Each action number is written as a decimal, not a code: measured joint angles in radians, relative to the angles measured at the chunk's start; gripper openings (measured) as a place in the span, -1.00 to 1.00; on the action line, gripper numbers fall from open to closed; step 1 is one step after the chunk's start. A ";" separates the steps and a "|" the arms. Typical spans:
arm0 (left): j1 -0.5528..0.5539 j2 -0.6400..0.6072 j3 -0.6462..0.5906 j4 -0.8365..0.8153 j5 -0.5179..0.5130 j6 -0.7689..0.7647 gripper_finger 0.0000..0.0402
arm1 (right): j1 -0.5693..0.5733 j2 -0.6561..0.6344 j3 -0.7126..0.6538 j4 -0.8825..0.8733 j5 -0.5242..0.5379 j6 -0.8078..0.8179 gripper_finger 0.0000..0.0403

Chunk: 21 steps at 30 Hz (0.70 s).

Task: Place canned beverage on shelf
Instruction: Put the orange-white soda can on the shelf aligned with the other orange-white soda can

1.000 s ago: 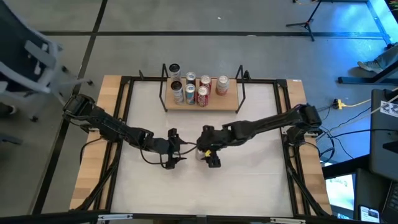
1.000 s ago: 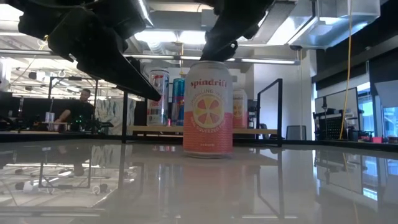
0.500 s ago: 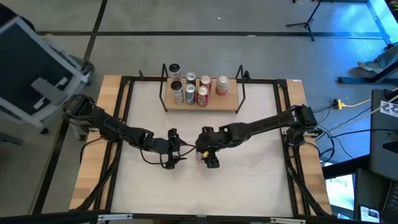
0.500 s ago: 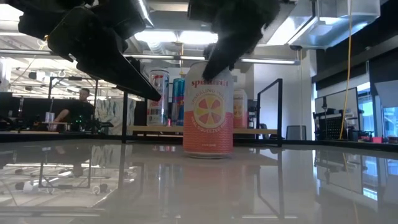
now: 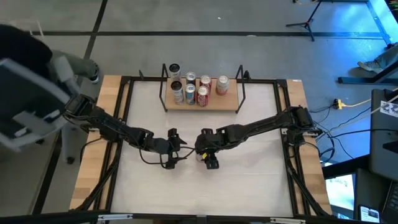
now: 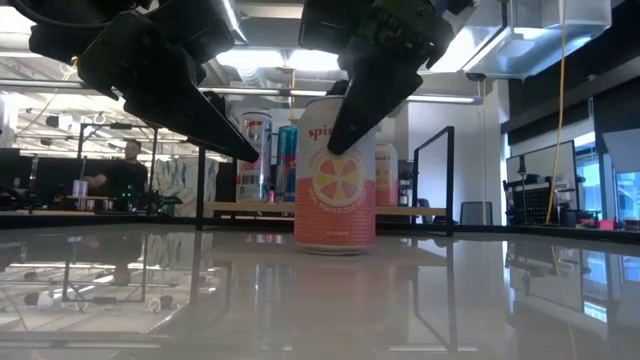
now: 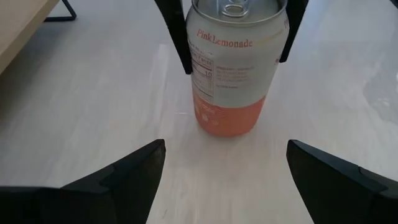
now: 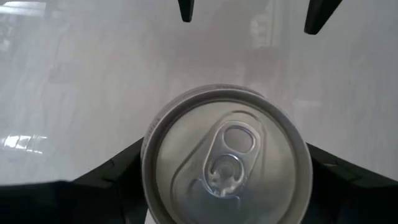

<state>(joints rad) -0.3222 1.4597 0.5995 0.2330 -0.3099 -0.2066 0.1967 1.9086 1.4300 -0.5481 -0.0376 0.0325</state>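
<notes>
A: Right hand (image 5: 202,154) is down over the pink-and-white aluminium beverage can (image 6: 335,175), fingers closed on it, one either side of the lid and gripping it.

B: And the can itself?

A: Upright on the pale glossy bench (image 5: 249,180), directly beneath that hand. From the right wrist the silver lid and pull tab (image 8: 227,155) sit squarely between the two dark fingers (image 8: 109,171).

B: Left hand?

A: Left hand (image 5: 177,148) hangs low just beside the can, pointed at it, fingers (image 7: 124,177) apart and gripping nothing. "Pink Lemonade" reads on the can (image 7: 235,65) ahead of it.

B: The shelf?

A: The low light-wood board on its black wire frame (image 5: 229,102) lies well beyond both hands, carrying a cluster of upright cans (image 5: 198,88).
</notes>
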 joint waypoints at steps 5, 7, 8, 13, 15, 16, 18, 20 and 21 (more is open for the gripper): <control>0.000 0.000 0.000 0.000 0.000 0.000 0.62 | 0.011 -0.025 -0.003 -0.031 0.002 -0.013 0.41; 0.000 0.000 0.000 0.003 0.000 0.000 0.62 | 0.018 -0.057 -0.003 -0.047 0.013 -0.018 0.41; 0.000 0.000 0.000 0.003 0.000 0.000 0.62 | 0.025 -0.077 -0.003 -0.055 0.022 -0.019 0.41; 0.000 0.000 0.000 0.007 0.002 0.000 0.62 | 0.028 -0.198 -0.003 -0.157 0.128 -0.011 0.41; 0.000 0.000 0.000 0.007 0.002 0.000 0.62 | 0.025 -0.251 -0.003 -0.197 0.198 -0.012 0.41; 0.000 0.000 0.000 0.007 0.002 0.000 0.62 | 0.023 -0.279 -0.003 -0.214 0.235 -0.013 0.41; 0.000 0.000 0.000 0.008 0.002 0.000 0.62 | 0.013 -0.332 -0.002 -0.248 0.304 -0.016 0.41; 0.000 0.000 0.000 0.007 0.001 0.000 0.62 | -0.007 -0.384 -0.002 -0.278 0.353 -0.019 0.41; 0.000 0.000 0.000 0.008 0.001 0.000 0.62 | -0.021 -0.408 -0.002 -0.292 0.369 -0.021 0.41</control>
<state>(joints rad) -0.3222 1.4597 0.5995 0.2407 -0.3092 -0.2068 0.1760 1.5008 1.4277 -0.8403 0.3312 0.0119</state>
